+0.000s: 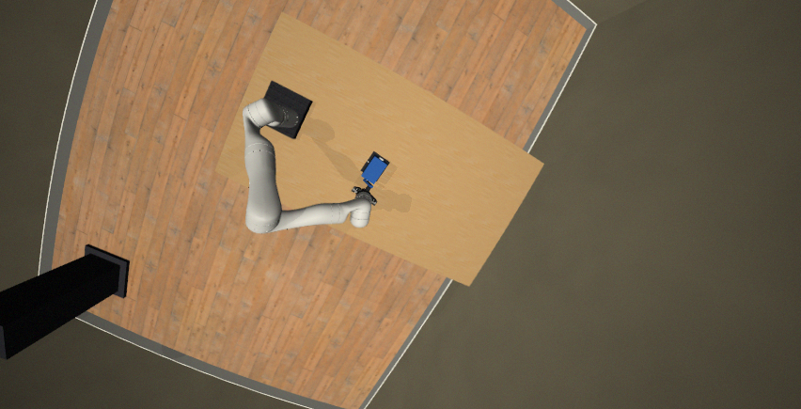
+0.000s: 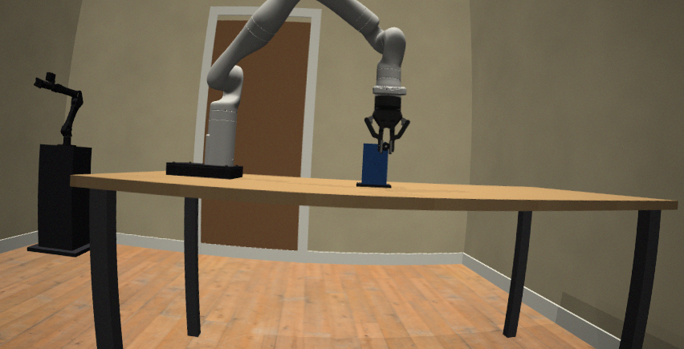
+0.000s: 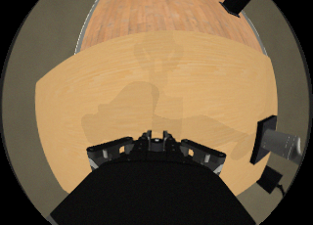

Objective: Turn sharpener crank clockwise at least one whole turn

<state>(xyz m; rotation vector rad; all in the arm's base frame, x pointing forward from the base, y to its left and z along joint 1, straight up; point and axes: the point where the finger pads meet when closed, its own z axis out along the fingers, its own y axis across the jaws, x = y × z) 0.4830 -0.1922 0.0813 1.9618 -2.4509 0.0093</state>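
The blue pencil sharpener (image 2: 374, 164) stands upright on its dark base on the wooden table; it also shows from above (image 1: 374, 168). My gripper (image 2: 385, 147) points straight down at the sharpener's upper right corner, at the end nearest the arm (image 1: 363, 189). Its fingers are shut on the crank's knob, which is mostly hidden between them in front of the blue body. In the wrist view the gripper (image 3: 156, 145) shows only as dark finger bases above a black mass; the knob is hidden there.
The arm's black base plate (image 2: 204, 169) is on the table to the left. A black pedestal with a small camera arm (image 2: 63, 193) stands on the floor at far left. A door is behind the table.
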